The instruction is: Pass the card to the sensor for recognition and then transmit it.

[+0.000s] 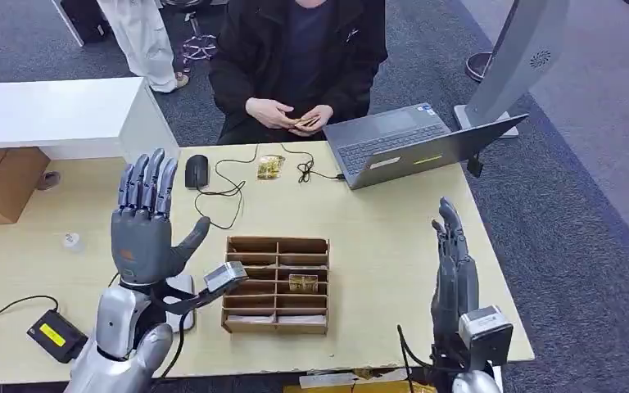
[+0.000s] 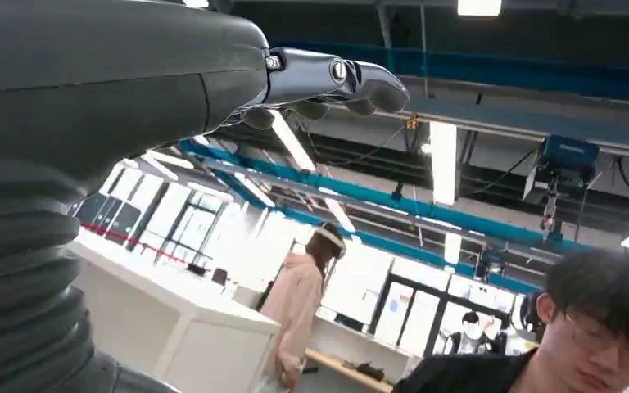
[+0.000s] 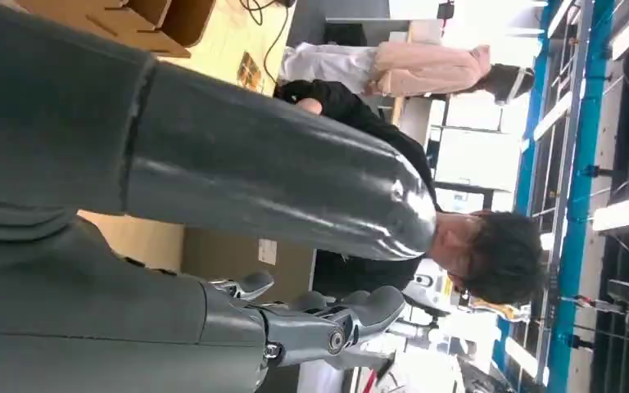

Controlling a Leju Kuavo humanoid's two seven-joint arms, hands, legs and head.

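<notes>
My left hand point(image 1: 143, 225) is raised above the table's left side, fingers straight up and apart, holding nothing. My right hand point(image 1: 453, 262) stands upright near the table's right front, fingers extended and empty. A gold card point(image 1: 303, 283) lies in a compartment of the brown cardboard organizer point(image 1: 277, 282) between the hands. A person in black sits across the table and holds a gold card point(image 1: 305, 123) in both hands. More gold cards point(image 1: 269, 166) lie on the table in front of that person. In the wrist views my left hand point(image 2: 131, 90) and right hand point(image 3: 213, 213) show extended fingers.
An open laptop point(image 1: 414, 146) stands at the far right, a black mouse point(image 1: 196, 171) with its cable at the far middle. A black box with a yellow label point(image 1: 56, 335) sits at the near left. A white counter point(image 1: 57, 115) and cardboard box point(image 1: 4, 182) flank the left side.
</notes>
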